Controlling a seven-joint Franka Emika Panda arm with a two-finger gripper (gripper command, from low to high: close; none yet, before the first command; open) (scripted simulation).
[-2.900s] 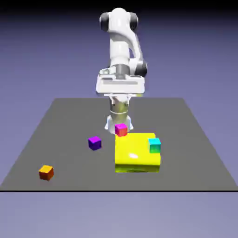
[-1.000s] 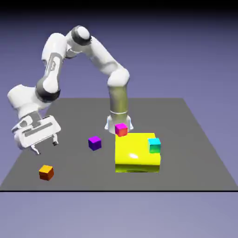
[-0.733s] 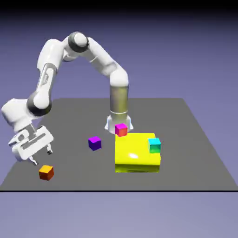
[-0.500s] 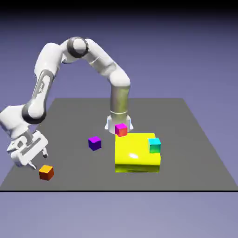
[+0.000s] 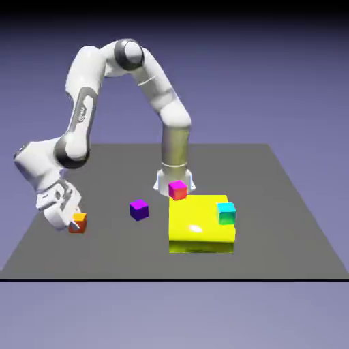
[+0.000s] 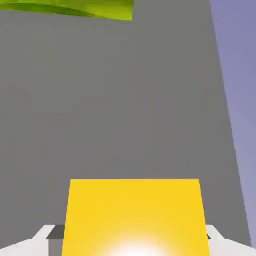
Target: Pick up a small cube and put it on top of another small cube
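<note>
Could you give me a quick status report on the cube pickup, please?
End effector shut on small orange cube. Cube off the table. Purple cube stands clear.

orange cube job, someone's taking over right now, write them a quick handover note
End effector: shut on the small orange cube, lifted off the table at the exterior view's left; the cube fills the gap between the fingertips in the hand view.
Other things: purple cube alone on the table; magenta cube at the yellow block's far corner; cyan cube on the block.
Done: pick.
Left: carry the orange cube over another small cube, set it on top, release.
</note>
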